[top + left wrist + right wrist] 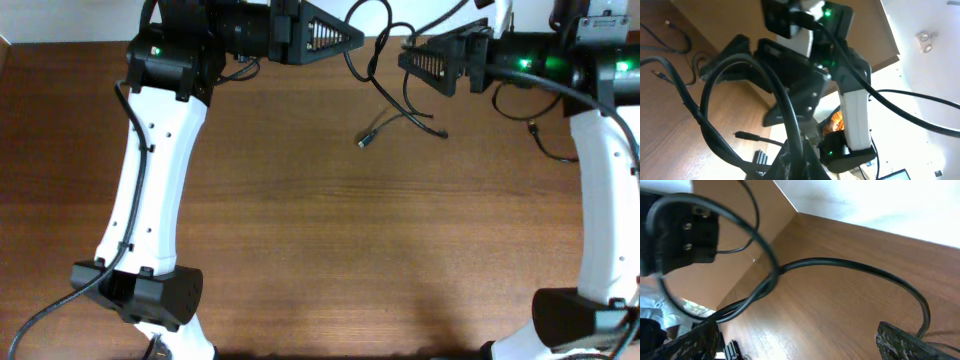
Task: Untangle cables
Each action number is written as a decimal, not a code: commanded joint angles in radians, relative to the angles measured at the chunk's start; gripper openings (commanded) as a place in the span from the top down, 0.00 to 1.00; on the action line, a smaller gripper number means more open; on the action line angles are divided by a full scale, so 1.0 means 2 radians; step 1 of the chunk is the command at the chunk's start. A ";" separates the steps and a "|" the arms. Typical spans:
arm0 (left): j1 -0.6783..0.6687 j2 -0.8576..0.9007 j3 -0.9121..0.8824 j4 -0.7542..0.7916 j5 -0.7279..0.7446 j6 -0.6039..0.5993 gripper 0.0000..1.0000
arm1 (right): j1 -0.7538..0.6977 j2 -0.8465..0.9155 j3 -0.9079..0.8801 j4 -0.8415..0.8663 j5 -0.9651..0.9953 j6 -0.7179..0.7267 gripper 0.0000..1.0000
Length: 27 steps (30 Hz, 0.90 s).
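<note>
The cables point(385, 95) are thin black cords hanging in loops between my two grippers at the table's far edge. One metallic plug end point(364, 141) rests on the table. My left gripper point(356, 38) is shut on a bundle of the cables point(790, 125), which loop up in front of its wrist camera. My right gripper point(404, 58) faces it from the right, open. In the right wrist view a cable point(850, 267) runs over the table, across to the right one of the spread fingers point(795, 347). Nothing is between the fingers.
Another thin black cord point(545, 140) lies at the far right beside the right arm. Loose cords point(670, 42) lie on the table in the left wrist view. The wooden table point(330, 250) ends just behind the grippers. The arm bases point(150, 295) stand at the near corners.
</note>
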<state>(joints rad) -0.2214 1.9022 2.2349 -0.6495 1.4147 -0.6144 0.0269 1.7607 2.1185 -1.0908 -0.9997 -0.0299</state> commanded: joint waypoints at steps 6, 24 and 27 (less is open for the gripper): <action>0.001 -0.004 0.003 0.067 -0.001 -0.040 1.00 | 0.033 0.025 0.006 -0.004 0.035 0.015 0.01; 0.037 0.052 0.000 0.212 -0.008 -0.127 1.00 | 0.035 0.028 0.006 -0.013 -0.048 0.010 0.96; 0.037 0.065 -0.001 0.212 -0.004 -0.123 1.00 | 0.035 0.023 0.007 -0.006 -0.048 0.010 0.96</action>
<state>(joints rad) -0.1539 2.0148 2.2292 -0.2276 1.4059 -0.8898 0.0937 1.8114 2.1185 -1.1168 -1.0664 -0.0013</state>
